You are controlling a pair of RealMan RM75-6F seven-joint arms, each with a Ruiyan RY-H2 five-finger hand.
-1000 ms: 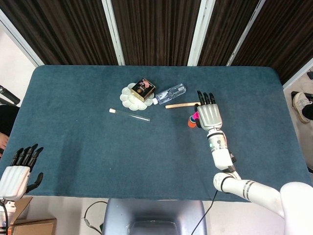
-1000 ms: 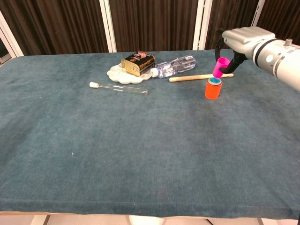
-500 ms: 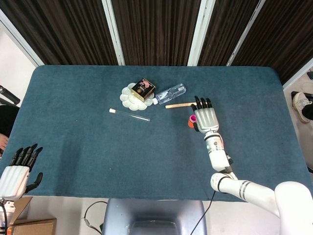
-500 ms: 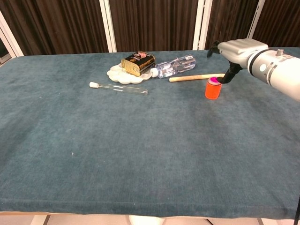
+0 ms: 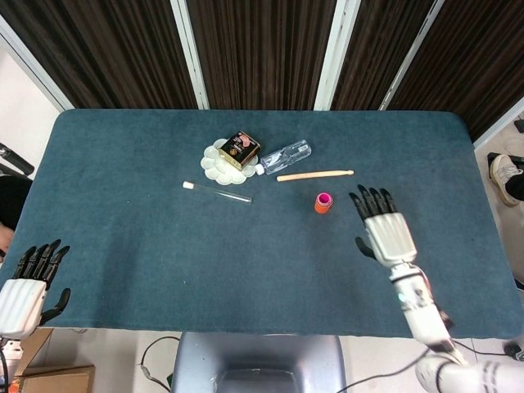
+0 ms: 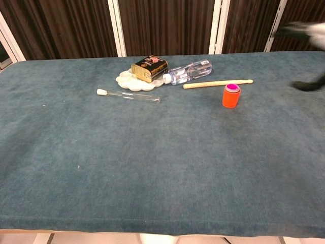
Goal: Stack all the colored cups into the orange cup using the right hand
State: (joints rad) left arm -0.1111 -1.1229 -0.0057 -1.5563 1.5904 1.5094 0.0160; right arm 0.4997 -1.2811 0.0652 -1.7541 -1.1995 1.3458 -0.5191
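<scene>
The small orange plastic cup [image 6: 231,96] is standing upright right of centre in the chest view, and a bright pink cup [image 6: 232,87] is nested inside it, only its rim showing above the orange wall. No other loose coloured cup is being shown anywhere on the dark teal cloth-covered table [image 5: 164,270], so the stacking is judged to be finished or very nearly so.

The white right hand [image 5: 386,232] is being held over the lower right of the head view, well apart from the stack, its dark fingers spread and nothing gripped — a posture that suits a release already made. In the chest view only a blurred trace of it is seen at the right edge. The white left hand [image 5: 23,291] is resting at the lower left corner, over the table's near left corner, fingers apart and empty, since the task is assigned to the other arm.

Above the stack, a thin wooden stick [image 5: 314,174], a clear plastic bottle [image 5: 285,155], a white scalloped dish [image 5: 219,166] bearing a small dark-and-gold box [image 5: 240,149], and a glass tube [image 5: 217,192] are lying — none touching the cups.
</scene>
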